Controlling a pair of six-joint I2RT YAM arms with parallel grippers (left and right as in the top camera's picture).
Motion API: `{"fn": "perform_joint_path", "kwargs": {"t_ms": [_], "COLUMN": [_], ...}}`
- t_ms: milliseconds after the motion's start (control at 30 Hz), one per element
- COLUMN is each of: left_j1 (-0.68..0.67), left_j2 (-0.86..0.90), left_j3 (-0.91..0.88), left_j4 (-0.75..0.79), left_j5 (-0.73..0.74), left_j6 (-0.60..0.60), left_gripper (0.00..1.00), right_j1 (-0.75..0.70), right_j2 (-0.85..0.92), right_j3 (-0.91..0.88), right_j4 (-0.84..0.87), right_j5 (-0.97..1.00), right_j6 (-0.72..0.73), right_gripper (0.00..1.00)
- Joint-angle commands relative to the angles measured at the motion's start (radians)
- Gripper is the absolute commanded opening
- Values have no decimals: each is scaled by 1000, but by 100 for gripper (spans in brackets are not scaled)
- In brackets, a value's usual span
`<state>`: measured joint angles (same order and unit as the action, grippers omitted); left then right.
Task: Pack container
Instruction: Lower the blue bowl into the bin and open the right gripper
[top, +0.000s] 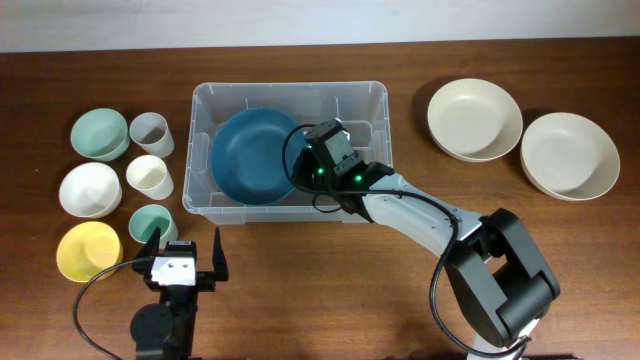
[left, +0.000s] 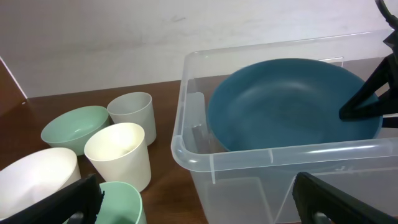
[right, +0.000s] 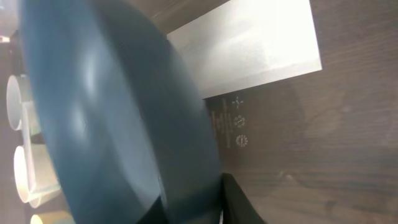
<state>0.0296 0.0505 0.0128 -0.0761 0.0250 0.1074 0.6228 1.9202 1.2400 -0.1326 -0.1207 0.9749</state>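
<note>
The right hand grips a tilted blue bowl inside the clear container, centre frame. The left hand hangs open, lower left.

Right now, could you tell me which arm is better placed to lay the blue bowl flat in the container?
Right. The right gripper is shut on the blue bowl, which sits tilted inside the container. The left gripper hangs open outside it, beside the teal cup.
</note>
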Motion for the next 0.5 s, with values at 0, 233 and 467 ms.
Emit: {"fn": "perform_joint_path", "kwargs": {"t_ms": [0, 233, 467], "left_j1": [6, 6, 6], "left_j2": [0, 0, 0], "left_j3": [-4, -4, -4], "left_j4": [-5, -5, -4], "left_j5": [-6, -6, -6], "left_j6": [-9, -9, -10], "left_gripper": [100, 100, 100], "right_j1": [5, 5, -5], "right_j2": [0, 0, 0], "right_j3": [18, 18, 18], "right_j4": [10, 9, 3], "right_j5": [-35, -37, -37], "right_j6": [16, 29, 29], "right_gripper": [20, 38, 55]}}
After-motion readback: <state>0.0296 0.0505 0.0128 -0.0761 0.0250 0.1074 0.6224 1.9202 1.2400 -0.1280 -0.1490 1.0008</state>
